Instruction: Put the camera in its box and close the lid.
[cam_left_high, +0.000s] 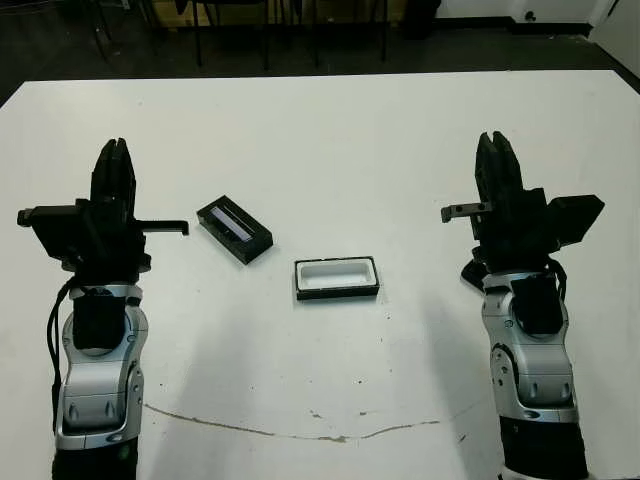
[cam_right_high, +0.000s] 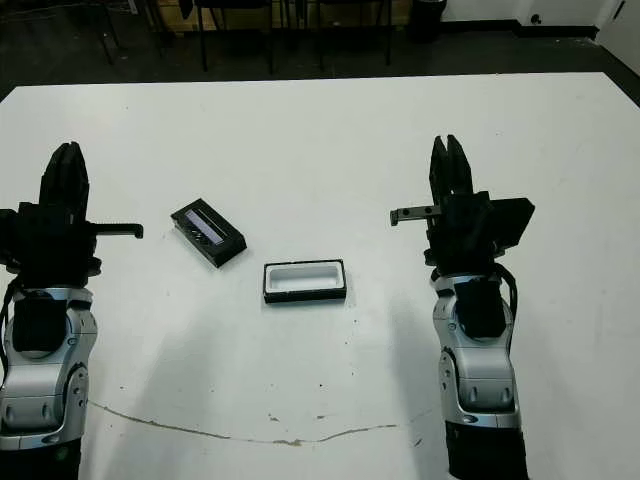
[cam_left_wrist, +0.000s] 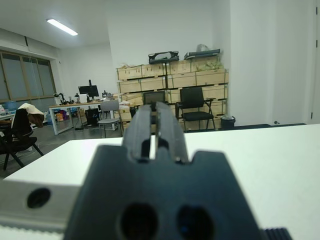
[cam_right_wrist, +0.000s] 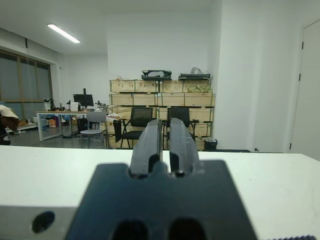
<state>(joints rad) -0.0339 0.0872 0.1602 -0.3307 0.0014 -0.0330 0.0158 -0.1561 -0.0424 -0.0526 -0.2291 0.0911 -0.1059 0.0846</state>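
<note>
White table (cam_left_high: 330, 130); left gripper (cam_left_high: 113, 152) and right gripper (cam_left_high: 496, 145) raised at either side, fingers pressed together, empty. Small shallow black tray with white lining, the box (cam_left_high: 337, 278), open near table centre. Black rectangular lid with pale strip (cam_left_high: 234, 230) just beside box, toward left arm, angled; camera not made out.

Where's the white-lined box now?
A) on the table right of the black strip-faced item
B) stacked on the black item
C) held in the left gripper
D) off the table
A: the box lies open on the table, apart from the black item with a pale strip.
</note>
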